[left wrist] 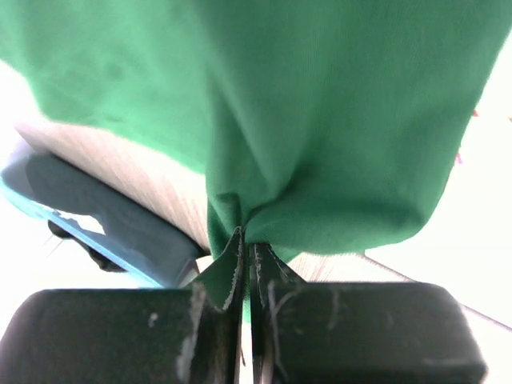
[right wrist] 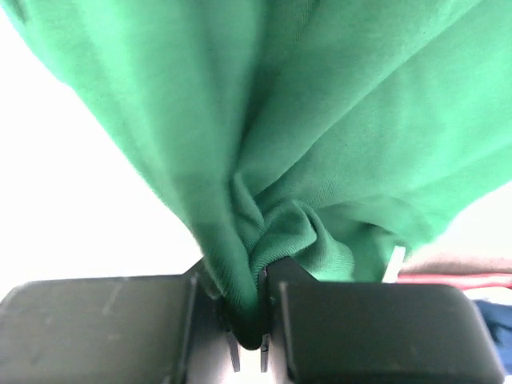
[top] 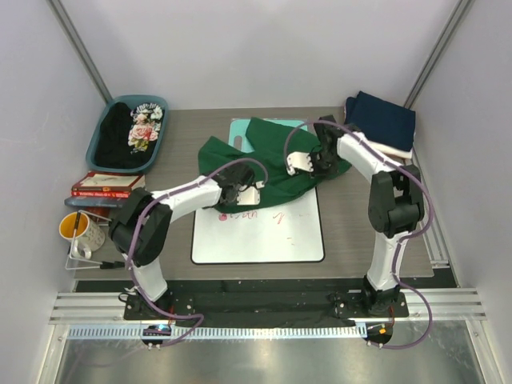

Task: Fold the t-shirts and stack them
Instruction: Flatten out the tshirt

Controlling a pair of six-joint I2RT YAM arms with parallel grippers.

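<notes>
Now, left gripper (left wrist: pixel 246 244): I've jaws pinching dark green t-shirt (left wrist: pixel 320 120).
Right gripper (right wrist: pixel 248 288): jaws pinching its bunched cloth between them.
Done: folded navy t-shirt (top: pixel 382 118).
Remaining: green one, unfolded.

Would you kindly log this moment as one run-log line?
phase: folding | left tool: shut on green t-shirt | right tool: shut on green t-shirt | navy t-shirt: folded, far right
</notes>
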